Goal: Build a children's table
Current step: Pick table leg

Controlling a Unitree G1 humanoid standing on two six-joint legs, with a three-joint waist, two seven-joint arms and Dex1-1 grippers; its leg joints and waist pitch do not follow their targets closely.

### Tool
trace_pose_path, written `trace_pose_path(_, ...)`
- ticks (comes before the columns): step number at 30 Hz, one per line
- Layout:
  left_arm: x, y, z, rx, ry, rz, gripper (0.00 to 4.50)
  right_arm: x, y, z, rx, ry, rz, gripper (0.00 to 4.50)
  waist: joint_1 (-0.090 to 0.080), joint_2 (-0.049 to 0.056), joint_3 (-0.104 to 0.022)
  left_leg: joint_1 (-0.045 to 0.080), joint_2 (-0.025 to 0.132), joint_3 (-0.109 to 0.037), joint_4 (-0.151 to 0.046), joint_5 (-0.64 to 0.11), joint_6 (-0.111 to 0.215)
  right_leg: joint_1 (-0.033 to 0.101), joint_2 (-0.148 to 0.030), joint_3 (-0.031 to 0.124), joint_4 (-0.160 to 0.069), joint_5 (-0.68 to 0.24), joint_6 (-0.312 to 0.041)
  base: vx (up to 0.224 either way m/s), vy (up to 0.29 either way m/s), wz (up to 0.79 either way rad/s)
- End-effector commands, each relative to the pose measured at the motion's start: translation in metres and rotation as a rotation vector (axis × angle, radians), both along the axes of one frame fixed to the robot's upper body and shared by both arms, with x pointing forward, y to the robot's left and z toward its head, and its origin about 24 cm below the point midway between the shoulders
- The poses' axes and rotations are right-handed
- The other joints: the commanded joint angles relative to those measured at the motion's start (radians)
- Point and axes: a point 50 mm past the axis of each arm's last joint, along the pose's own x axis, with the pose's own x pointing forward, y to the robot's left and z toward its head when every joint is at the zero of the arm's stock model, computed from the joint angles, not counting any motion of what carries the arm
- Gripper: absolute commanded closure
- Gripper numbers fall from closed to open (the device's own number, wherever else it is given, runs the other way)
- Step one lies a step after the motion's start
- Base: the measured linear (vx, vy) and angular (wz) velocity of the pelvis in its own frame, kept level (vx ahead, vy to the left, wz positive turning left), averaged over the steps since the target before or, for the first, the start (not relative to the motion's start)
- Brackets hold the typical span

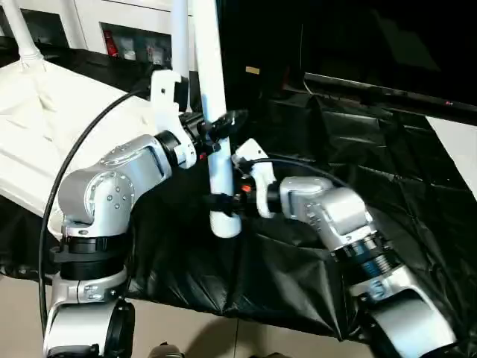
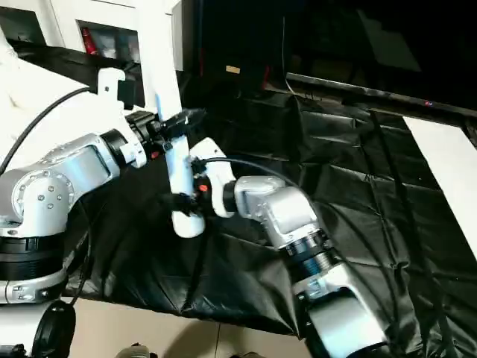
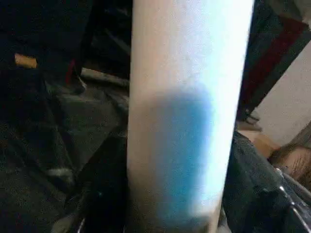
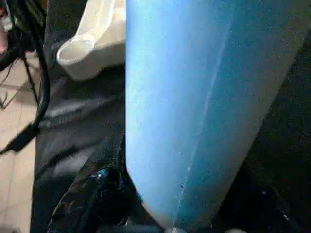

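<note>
Black plastic sheeting [image 1: 350, 149] covers the work surface, wrinkled and glossy, with pale floor showing along its near edge. At the back stands a white cabinet with glass doors [image 1: 119, 33].

One white tube leg [image 1: 216, 127] of the children's table stands nearly upright in the middle of the scene, lifted off the sheeting and held by both claws. The left gripper [image 1: 216, 133] is clamped on the leg partway up, its black fingers pressed on either side of the tube. The right gripper [image 1: 225, 200] is clamped on the same leg lower down, just above the tube's rounded bottom end. The two grippers sit close together, one directly above the other, with the left one higher.

To the left of the left gripper, behind its silver forearm, the white table top [image 1: 45, 127] lies upside down on the sheeting, ribbed underside up. Another leg [image 1: 21, 33] stands in its far corner socket. A second white tube [image 1: 179, 37] rises just behind the left gripper.
</note>
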Motion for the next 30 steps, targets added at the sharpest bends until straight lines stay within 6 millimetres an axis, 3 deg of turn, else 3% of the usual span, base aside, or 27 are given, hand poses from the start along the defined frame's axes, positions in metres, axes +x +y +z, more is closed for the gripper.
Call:
trace_pose_path(1,-0.003,-0.004,0.009,0.014,-0.093,0.002,1.58,0.005,-0.009,0.002,0.031,-0.023,-0.069,2.60,0.001,0.024,-0.074,-0.001,0.033,-0.007,-0.072,-0.052,-0.045,0.072,-0.081,0.054,-0.057,-0.088,-0.153,0.000,0.000,0.00)
trace_pose_path(5,-0.005,0.002,0.017,-0.060,-0.156,0.148,1.57,0.011,-0.016,0.004,0.086,-0.095,-0.195,2.60,-0.001,0.023,-0.073,-0.001,0.037,-0.006,-0.073,-0.068,-0.048,0.072,-0.083,0.056,-0.059,-0.085,-0.153,0.000,0.000,0.00)
trace_pose_path(7,-0.010,0.004,0.017,-0.056,-0.180,0.170,1.57,0.013,-0.022,0.006,0.109,-0.131,-0.262,2.60,-0.002,0.017,-0.073,-0.003,0.032,-0.005,-0.073,-0.073,-0.046,0.074,-0.079,0.055,-0.061,-0.108,-0.141,0.000,0.000,0.00)
trace_pose_path(10,-0.014,0.006,0.017,-0.040,-0.215,0.187,1.57,0.012,-0.027,0.006,0.127,-0.149,-0.302,2.60,-0.002,0.019,-0.069,-0.002,0.033,-0.004,-0.074,-0.100,-0.044,0.069,-0.080,0.055,-0.069,-0.170,-0.111,0.000,0.000,0.00)
trace_pose_path(14,-0.018,0.015,0.008,0.051,-0.241,0.214,1.57,0.013,-0.039,0.004,0.103,-0.190,-0.393,2.61,-0.007,0.018,-0.069,-0.003,0.031,-0.006,-0.076,-0.088,-0.042,0.066,-0.074,0.054,-0.070,-0.185,-0.079,0.000,0.000,0.00)
trace_pose_path(16,-0.018,0.032,-0.007,0.163,-0.239,0.327,1.57,0.013,-0.052,-0.001,0.063,-0.228,-0.486,2.61,-0.008,0.017,-0.070,-0.002,0.031,-0.004,-0.075,-0.086,-0.044,0.065,-0.074,0.055,-0.069,-0.185,-0.073,0.000,0.000,0.00)
trace_pose_path(17,-0.018,0.040,-0.016,0.236,-0.233,0.390,1.57,0.013,-0.058,-0.005,0.061,-0.225,-0.535,2.61,-0.008,0.016,-0.067,-0.002,0.033,-0.006,-0.078,-0.106,-0.042,0.063,-0.073,0.055,-0.074,-0.219,-0.050,0.000,0.000,0.00)
trace_pose_path(20,-0.017,0.067,-0.037,0.396,-0.199,0.579,1.57,0.012,-0.078,-0.016,-0.024,-0.246,-0.665,2.61,-0.012,0.018,-0.069,0.000,0.030,-0.006,-0.078,-0.105,-0.049,0.062,-0.069,0.054,-0.074,-0.224,-0.028,0.000,0.000,0.00)
trace_pose_path(22,-0.019,0.078,-0.045,0.453,-0.194,0.639,1.57,0.012,-0.089,-0.018,-0.039,-0.250,-0.760,2.61,-0.010,0.016,-0.072,-0.002,0.022,0.001,-0.074,-0.092,-0.029,0.064,-0.078,0.063,-0.074,-0.205,-0.037,0.000,0.000,0.00)
trace_pose_path(23,-0.019,0.078,-0.045,0.453,-0.194,0.639,1.57,0.012,-0.089,-0.018,-0.039,-0.250,-0.760,2.61,-0.005,0.014,-0.074,-0.004,0.018,0.006,-0.071,-0.082,0.001,0.070,-0.091,0.071,-0.074,-0.197,-0.061,0.000,0.000,0.00)
trace_pose_path(24,-0.021,0.084,-0.050,0.468,-0.187,0.665,1.57,0.012,-0.097,-0.017,-0.044,-0.276,-0.829,2.61,0.002,0.014,-0.073,-0.008,0.015,0.009,-0.066,-0.078,0.037,0.075,-0.110,0.081,-0.080,-0.206,-0.087,0.000,0.000,0.00)
trace_pose_path(25,-0.022,0.086,-0.051,0.470,-0.183,0.674,1.57,0.012,-0.100,-0.016,-0.050,-0.291,-0.853,2.61,0.008,0.022,-0.068,-0.012,0.016,0.010,-0.058,-0.084,0.064,0.077,-0.133,0.095,-0.097,-0.245,-0.107,0.000,0.000,0.00)
trace_pose_path(26,-0.024,0.089,-0.054,0.472,-0.175,0.692,1.57,0.011,-0.104,-0.014,-0.062,-0.325,-0.891,2.61,0.013,0.016,-0.068,-0.016,0.015,0.006,-0.047,-0.086,0.078,0.085,-0.152,0.106,-0.105,-0.273,-0.112,0.000,0.000,0.00)
trace_pose_path(27,-0.027,0.092,-0.058,0.486,-0.168,0.702,1.57,0.010,-0.109,-0.012,-0.065,-0.372,-0.918,2.61,0.026,0.021,-0.069,-0.021,0.024,-0.010,-0.026,-0.077,0.094,0.094,-0.191,0.128,-0.116,-0.308,-0.134,0.000,0.000,0.00)
trace_pose_path(28,-0.028,0.093,-0.060,0.494,-0.166,0.705,1.57,0.009,-0.111,-0.011,-0.066,-0.397,-0.929,2.61,0.030,0.022,-0.067,-0.021,0.030,-0.014,-0.025,-0.070,0.097,0.092,-0.197,0.129,-0.121,-0.318,-0.146,0.000,0.000,0.00)
trace_pose_path(29,-0.029,0.094,-0.061,0.496,-0.165,0.706,1.57,0.008,-0.111,-0.011,-0.066,-0.402,-0.931,2.61,0.026,0.030,-0.062,-0.013,0.036,-0.011,-0.039,-0.074,0.096,0.080,-0.176,0.114,-0.119,-0.318,-0.168,-0.008,0.067,0.03)
trace_pose_path(30,-0.030,0.095,-0.064,0.508,-0.162,0.712,1.57,0.007,-0.112,-0.011,-0.055,-0.416,-0.954,2.61,0.013,0.032,-0.063,0.000,0.032,0.003,-0.056,-0.087,0.102,0.070,-0.137,0.092,-0.106,-0.293,-0.176,-0.006,0.075,0.08)
